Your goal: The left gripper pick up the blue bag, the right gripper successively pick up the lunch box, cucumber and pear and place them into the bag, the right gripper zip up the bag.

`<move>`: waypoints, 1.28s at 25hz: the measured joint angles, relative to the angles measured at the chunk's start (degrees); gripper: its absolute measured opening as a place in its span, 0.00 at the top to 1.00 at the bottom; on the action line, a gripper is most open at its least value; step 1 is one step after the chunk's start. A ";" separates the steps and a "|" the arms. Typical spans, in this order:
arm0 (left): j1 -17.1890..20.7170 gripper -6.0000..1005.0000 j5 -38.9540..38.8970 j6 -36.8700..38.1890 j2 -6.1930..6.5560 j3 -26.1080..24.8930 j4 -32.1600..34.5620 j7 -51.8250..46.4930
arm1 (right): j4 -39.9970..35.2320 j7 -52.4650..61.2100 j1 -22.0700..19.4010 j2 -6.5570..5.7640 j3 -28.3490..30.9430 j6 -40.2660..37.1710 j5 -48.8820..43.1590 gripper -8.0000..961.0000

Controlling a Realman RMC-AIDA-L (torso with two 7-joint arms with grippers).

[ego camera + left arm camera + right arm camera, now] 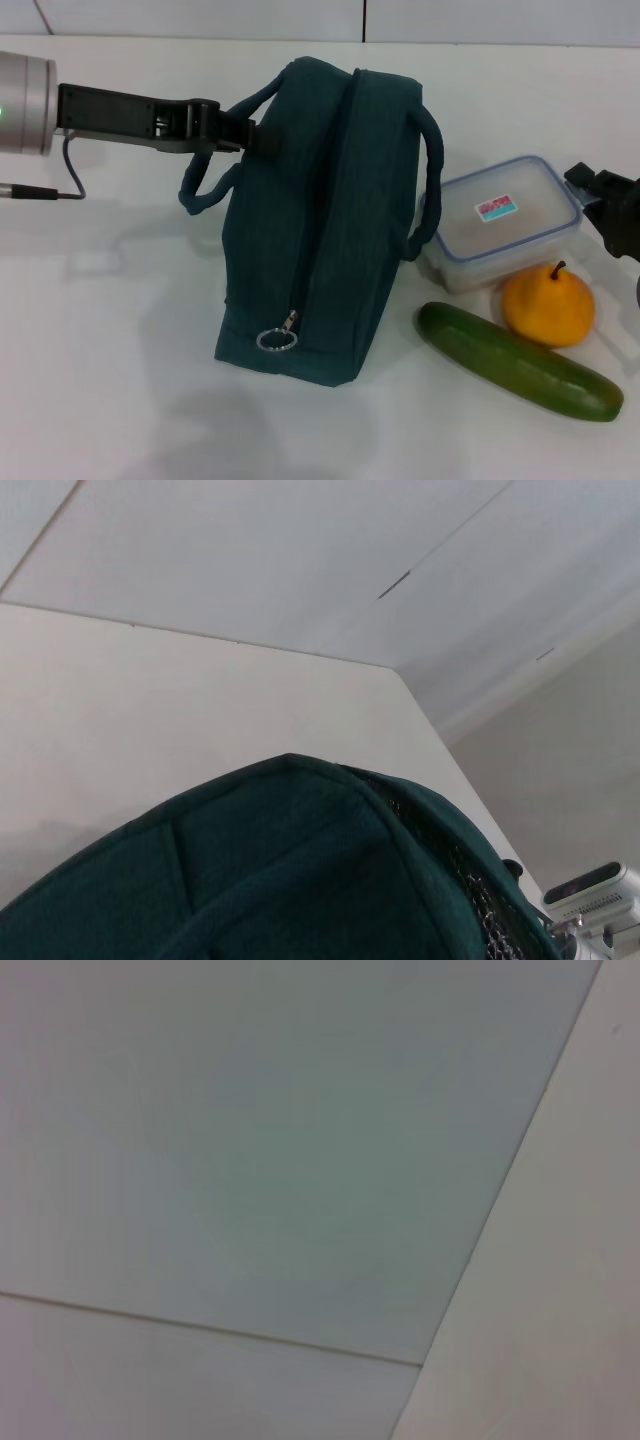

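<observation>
Three items wait outside a bag whose zip is open along its top

Three things lie toward the right side of the white table, clustered just beside the blue bag, within reach of the arm meant to load them. Nearest the front edge is the cucumber, lying at a slant. Just behind it sits the pear, stem up, close against the cucumber and right in front of the lunch box, whose blue-rimmed lid is on.

The bag stands on its base in the middle of the table, one end facing the front edge. Its zipper pull hangs low on that near end and the zip line runs up over the top; it is unzipped, leaving a gap along the top for things to go in.

Farther back, the left gripper reaches in from the left edge at handle height. Its fingers meet the far handle loop; I judge it is gripping there to lift and steady the bag, but whether the jaws are truly clamped I cannot tell.

At the right edge, beside the lunch box, the right gripper is only partly in view; its jaw state cannot be told.
</observation>
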 joint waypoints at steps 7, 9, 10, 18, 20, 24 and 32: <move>0.25 0.91 0.00 0.00 -0.22 0.00 -0.06 0.89 | -0.11 -0.04 -0.20 0.00 -0.96 -0.93 -0.02 0.89; 0.38 0.91 0.00 0.00 -0.23 0.00 -0.08 1.02 | 0.02 -0.02 -0.39 0.00 -0.96 -1.81 -0.03 0.89; 0.44 0.91 0.00 0.01 -0.24 0.00 -0.08 1.10 | 0.10 0.00 -0.51 0.00 -0.94 -3.03 -0.02 0.89; 0.85 0.91 0.00 0.09 -0.95 0.00 -0.09 1.97 | 1.74 4.03 -1.99 0.00 0.95 -7.28 0.55 0.89; 0.92 0.91 0.00 0.09 -0.99 0.00 -0.09 2.35 | 2.25 5.33 -2.03 0.00 1.77 -7.29 0.54 0.89; 0.95 0.91 0.00 0.07 -1.24 0.00 -0.09 2.82 | 2.90 9.39 -2.10 0.00 2.07 -6.80 0.57 0.89; 0.96 0.91 0.00 0.03 -1.56 0.02 -0.09 3.69 | 4.54 16.49 -2.21 0.00 4.30 -5.89 0.44 0.89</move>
